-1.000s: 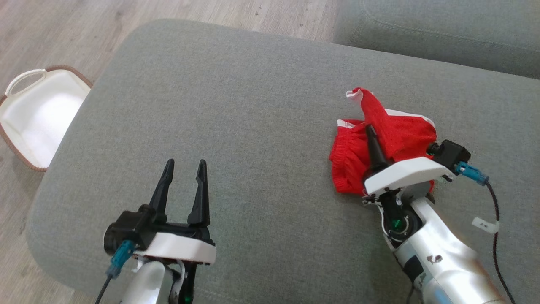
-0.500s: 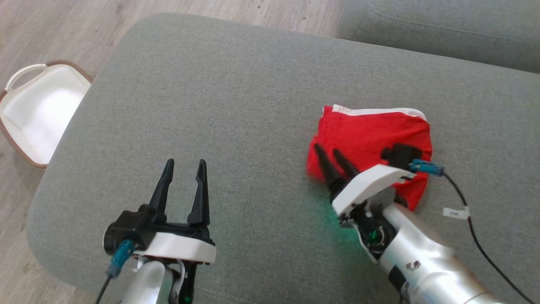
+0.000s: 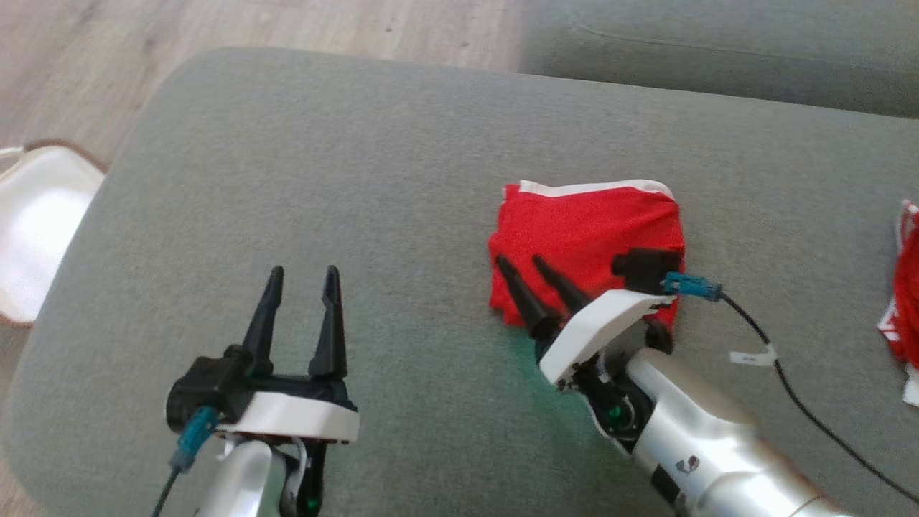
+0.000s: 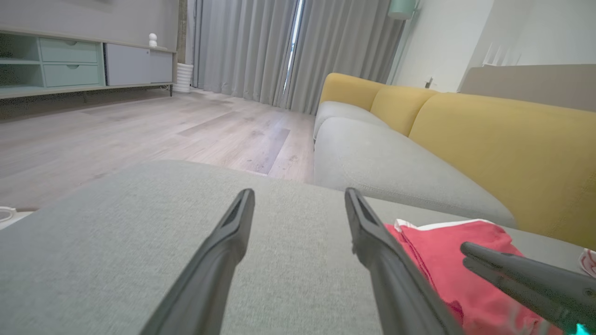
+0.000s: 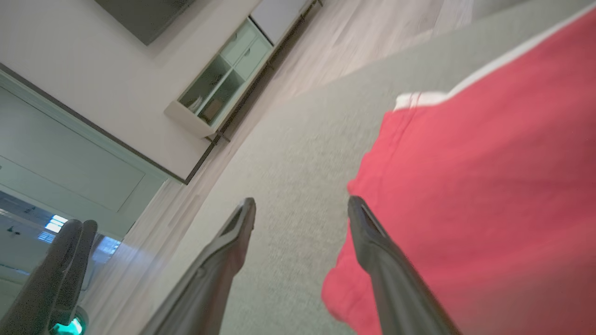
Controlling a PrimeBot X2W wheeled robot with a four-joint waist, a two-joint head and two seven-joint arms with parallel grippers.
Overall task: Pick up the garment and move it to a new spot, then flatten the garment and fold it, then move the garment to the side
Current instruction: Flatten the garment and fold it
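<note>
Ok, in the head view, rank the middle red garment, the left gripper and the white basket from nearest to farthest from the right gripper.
1. red garment: right at the fingertips of the right gripper, mid-cushion.
2. left gripper: off to its left, over the grey cushion.
3. white basket: on the floor at the far left edge.

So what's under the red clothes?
The red garment lies on the grey cushion, which shows beside it. Anything tucked beneath or inside its folds is covered.
</note>
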